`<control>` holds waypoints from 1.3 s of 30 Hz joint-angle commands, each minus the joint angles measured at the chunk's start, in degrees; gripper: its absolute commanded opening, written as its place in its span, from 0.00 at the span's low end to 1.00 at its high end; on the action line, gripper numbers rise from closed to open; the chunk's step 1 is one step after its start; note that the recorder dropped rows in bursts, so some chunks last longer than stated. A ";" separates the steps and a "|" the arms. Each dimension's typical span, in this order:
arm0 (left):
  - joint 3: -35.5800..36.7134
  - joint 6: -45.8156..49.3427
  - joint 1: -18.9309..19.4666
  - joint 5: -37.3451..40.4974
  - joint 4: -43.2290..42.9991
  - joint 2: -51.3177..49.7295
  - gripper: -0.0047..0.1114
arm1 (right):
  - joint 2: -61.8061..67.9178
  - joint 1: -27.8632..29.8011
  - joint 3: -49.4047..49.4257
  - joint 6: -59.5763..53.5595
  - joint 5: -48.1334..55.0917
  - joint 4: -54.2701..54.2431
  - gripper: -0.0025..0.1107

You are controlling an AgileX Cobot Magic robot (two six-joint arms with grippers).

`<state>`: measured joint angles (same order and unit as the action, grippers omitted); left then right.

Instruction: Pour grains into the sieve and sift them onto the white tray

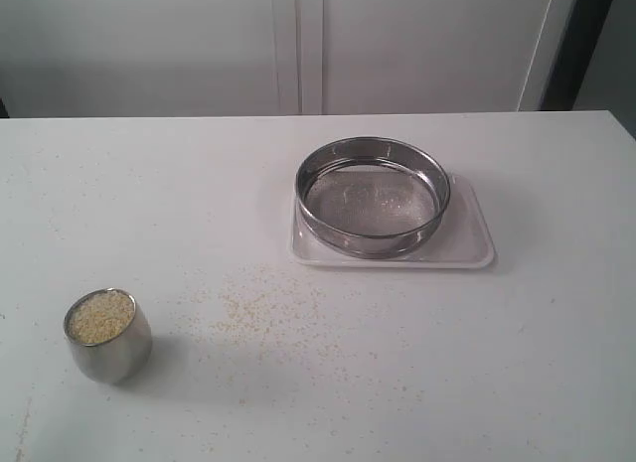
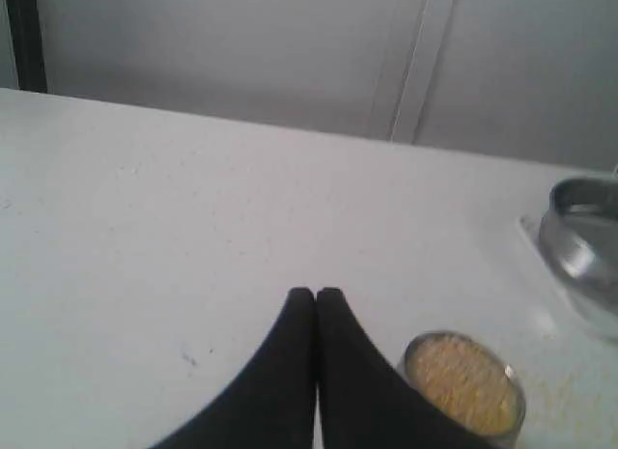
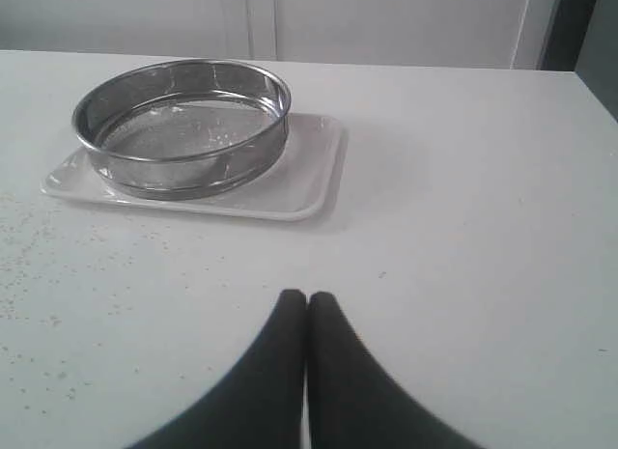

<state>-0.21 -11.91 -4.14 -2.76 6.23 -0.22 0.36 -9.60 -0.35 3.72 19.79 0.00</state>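
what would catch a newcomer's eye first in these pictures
The shiny round sieve sits on the white tray, toward the far right of the table. At the front left stands a small steel cup filled with grains. A scatter of spilled grains dusts the table between the two.

The tray (image 1: pixel 465 245) lies on the bench (image 1: pixel 517 363), a bit right of the middle and toward the far side. The sieve (image 1: pixel 370 241) sits on the tray, closer to its left end. The cup (image 1: pixel 111 355) stands at the near left, well apart from the tray. The grains (image 1: pixel 99 317) are in the cup. Some spilled grains (image 1: pixel 268 308) lie on the bench between the cup and the tray.
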 commanded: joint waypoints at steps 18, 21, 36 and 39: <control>-5.28 -0.04 0.04 -22.43 1.04 -3.48 0.04 | -0.36 0.47 0.35 -0.01 -0.08 0.47 0.02; -13.19 0.21 0.04 -13.23 1.04 -11.55 0.04 | -0.36 0.47 0.35 -0.01 -0.08 0.47 0.02; -22.18 -3.13 0.04 -19.74 -11.48 -36.16 0.04 | -0.36 0.47 0.35 -0.01 -0.08 0.47 0.02; -22.18 -12.25 0.04 -21.18 -23.79 -39.10 0.04 | -0.36 0.47 0.35 -0.01 -0.08 0.47 0.02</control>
<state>-22.11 -17.20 -4.14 -21.83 -7.93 -37.15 0.36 -9.60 -0.35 3.72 19.79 0.30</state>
